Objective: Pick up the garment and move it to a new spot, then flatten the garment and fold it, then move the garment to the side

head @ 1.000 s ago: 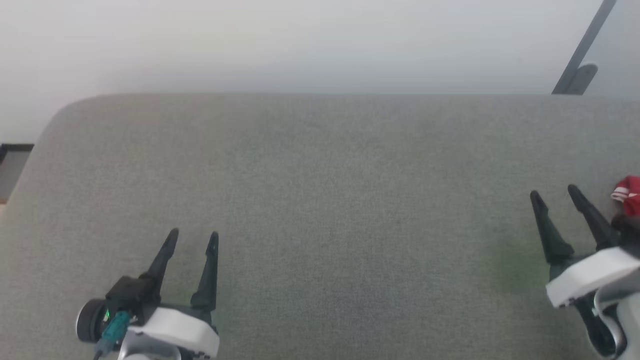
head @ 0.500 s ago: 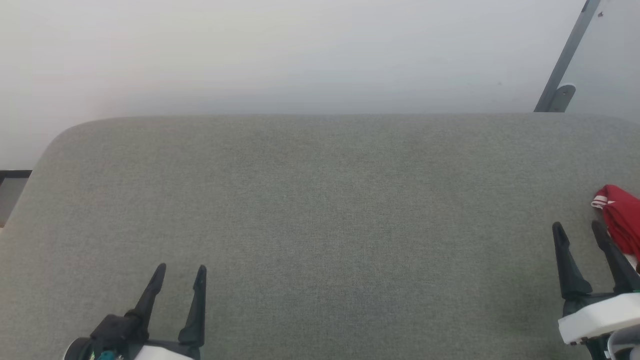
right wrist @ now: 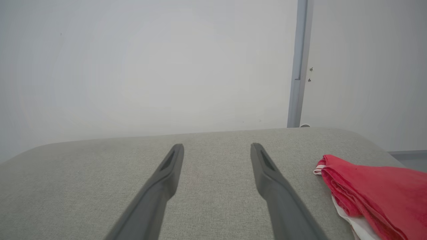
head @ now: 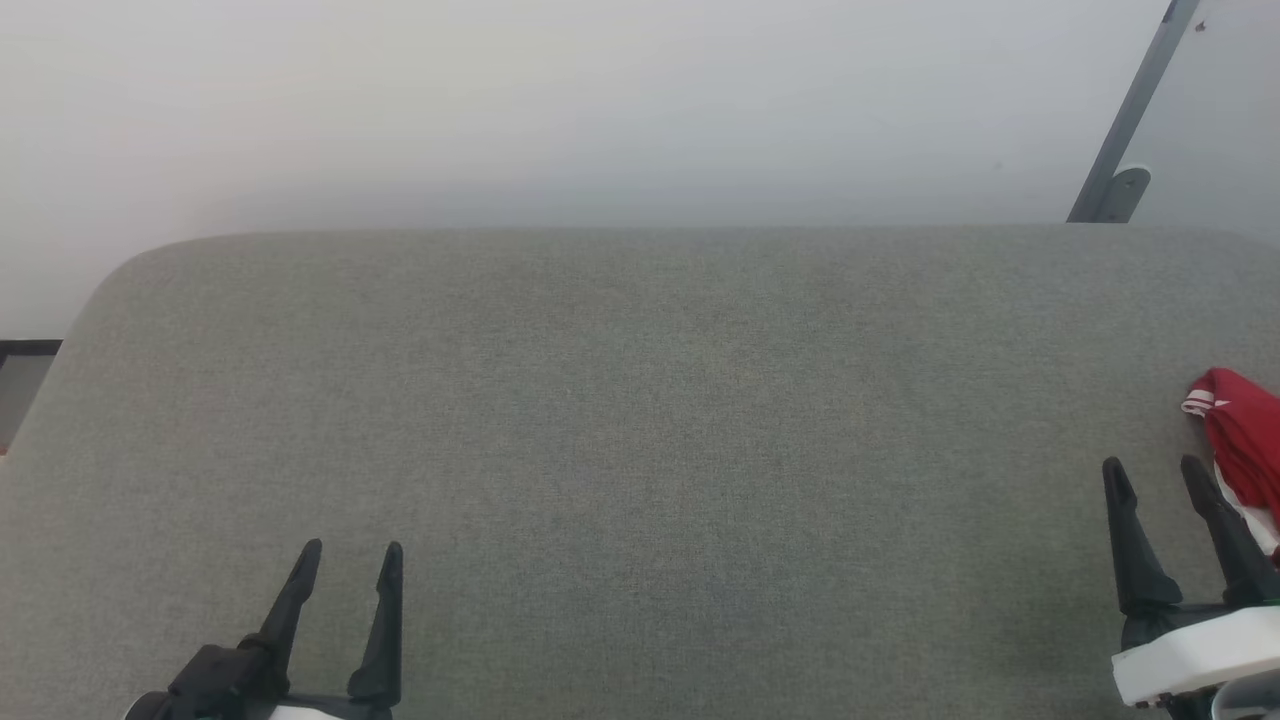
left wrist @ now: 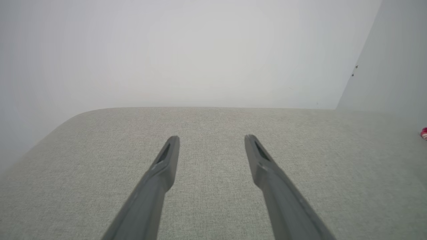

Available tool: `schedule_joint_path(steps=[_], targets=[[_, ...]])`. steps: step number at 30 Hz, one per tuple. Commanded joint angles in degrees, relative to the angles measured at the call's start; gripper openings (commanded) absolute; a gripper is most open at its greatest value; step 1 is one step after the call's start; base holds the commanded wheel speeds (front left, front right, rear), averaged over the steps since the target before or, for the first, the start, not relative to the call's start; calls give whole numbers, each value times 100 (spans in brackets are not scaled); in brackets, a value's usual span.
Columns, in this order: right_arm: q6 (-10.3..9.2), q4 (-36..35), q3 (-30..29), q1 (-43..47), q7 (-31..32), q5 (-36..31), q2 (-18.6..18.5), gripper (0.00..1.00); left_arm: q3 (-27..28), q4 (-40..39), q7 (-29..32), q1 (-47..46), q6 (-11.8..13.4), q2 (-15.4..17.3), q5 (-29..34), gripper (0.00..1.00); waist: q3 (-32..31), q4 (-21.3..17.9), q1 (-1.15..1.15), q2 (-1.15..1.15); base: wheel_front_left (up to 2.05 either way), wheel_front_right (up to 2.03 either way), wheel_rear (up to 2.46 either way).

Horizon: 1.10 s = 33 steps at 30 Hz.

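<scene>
In the head view, the left gripper [head: 352, 550] and the right gripper [head: 1152, 467] stand with fingers spread, holding nothing, over the grey table [head: 640, 400]. The red shirt [head: 1240, 425] lies bunched at the table's right edge, just beside the right gripper. In the left wrist view the shirt is far to the right. In the right wrist view it is near, on the right.

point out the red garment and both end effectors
garment [right wrist: 373, 190], right wrist view, on the bunched red fabric
right end effector [head: 1151, 466], head view, midway between its fingertips
left end effector [head: 352, 548], head view, midway between its fingertips
</scene>
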Motion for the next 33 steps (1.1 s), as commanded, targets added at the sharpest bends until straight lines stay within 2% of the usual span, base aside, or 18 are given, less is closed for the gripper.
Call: schedule_joint_path(steps=[1, 20, 21, 26, 33], targets=[[-8, -46, 17, 14, 5, -12, 31, 100, 27, -15, -19, 48, -9, -13, -31, 100, -1, -1, 0, 0, 0, 0, 0], [-8, 7, 126, -71, 62, 104, 38, 100, 124, -11, -19, -61, -9, -26, -6, 100, 19, 9, 0, 0, 0, 0, 0], [0, 21, 137, -20, 62, 73, 16, 0, 112, 12, 0, -12, 0, -26, 0, 0, 20, 9, 0, 0, 0, 0, 0], [0, 260, 206, 128, 84, 84, 182, 0, 79, 279, 13, 20, 0, -93, -18, 0, 21, 9, 0, 0, 0, 0, 0], [0, 280, 140, 41, 283, 722, 304, 0, 93, 337, 204, -109, -1, -106, -824, 0, 21, -6, 0, 0, 0, 0, 0]])
